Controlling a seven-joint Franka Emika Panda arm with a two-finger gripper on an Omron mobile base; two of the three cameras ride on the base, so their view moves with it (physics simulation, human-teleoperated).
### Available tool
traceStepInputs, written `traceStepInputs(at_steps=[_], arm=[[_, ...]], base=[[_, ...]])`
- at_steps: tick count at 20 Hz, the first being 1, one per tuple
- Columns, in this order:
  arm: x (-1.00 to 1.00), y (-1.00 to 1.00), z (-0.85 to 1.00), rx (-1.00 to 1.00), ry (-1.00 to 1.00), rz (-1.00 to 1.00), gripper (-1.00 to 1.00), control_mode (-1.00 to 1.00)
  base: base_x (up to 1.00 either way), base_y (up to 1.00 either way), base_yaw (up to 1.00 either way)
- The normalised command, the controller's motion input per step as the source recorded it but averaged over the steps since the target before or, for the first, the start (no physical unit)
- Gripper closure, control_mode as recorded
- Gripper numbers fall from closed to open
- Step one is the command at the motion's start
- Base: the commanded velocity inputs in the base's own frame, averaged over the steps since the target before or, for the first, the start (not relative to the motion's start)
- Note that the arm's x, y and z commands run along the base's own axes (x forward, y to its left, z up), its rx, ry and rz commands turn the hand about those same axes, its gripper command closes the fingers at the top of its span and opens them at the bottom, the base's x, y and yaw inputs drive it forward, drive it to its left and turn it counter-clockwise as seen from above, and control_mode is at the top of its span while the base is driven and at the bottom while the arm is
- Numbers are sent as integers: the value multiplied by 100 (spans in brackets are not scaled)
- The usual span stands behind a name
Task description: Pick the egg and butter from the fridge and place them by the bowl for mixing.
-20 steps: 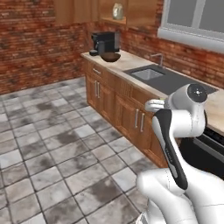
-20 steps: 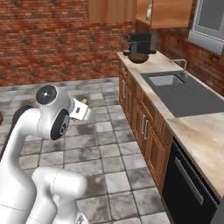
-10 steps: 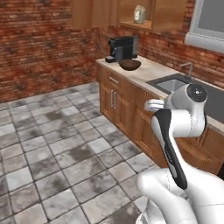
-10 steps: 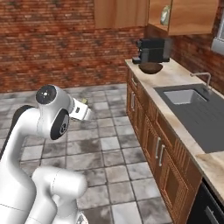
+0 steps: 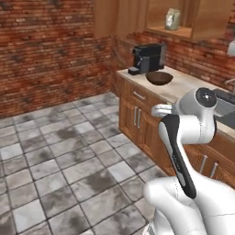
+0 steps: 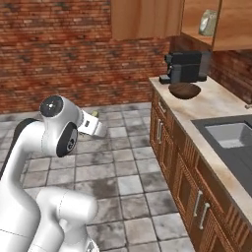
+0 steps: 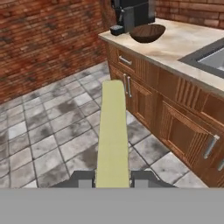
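The whole scene has slid across both base views over the last second: the base is driving along the row of cabinets, so the bench end with the bowl and the coffee machine now sits larger and nearer than it did a second ago. The things on the bench have not moved; only the cameras have. For the task, this reads as the carry leg: the butter is already out of the fridge and on its way to the bowl.

In the hand view the butter stands as a long pale yellow stick rising from the jaws toward 12 o'clock, pinched at its lower end between the two dark fingertips. The bowl lies at about 1 o'clock from the stick's top, well apart, on the bench corner, with the coffee machine just behind it.

The arm keeps the same tucked pose as before: folded up over the base, the hand pointing forward at about bench height. In the right base view the gripper pokes out at 3 o'clock of the big white joint, a sliver of butter at its tip. The egg cannot be seen.
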Motion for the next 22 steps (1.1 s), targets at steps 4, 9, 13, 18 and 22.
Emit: traceStepInputs(at_steps=[4, 9, 13, 18, 22], arm=[[0, 0, 0, 0, 0, 0, 100, 100], [0, 0, 0, 0, 0, 0, 100, 100], [0, 0, 0, 0, 0, 0, 100, 100], [0, 0, 0, 0, 0, 0, 100, 100], [0, 0, 0, 0, 0, 0, 100, 100]], base=[[94, 31, 1], [94, 26, 0], [91, 22, 0], [70, 26, -23], [48, 34, -56]])
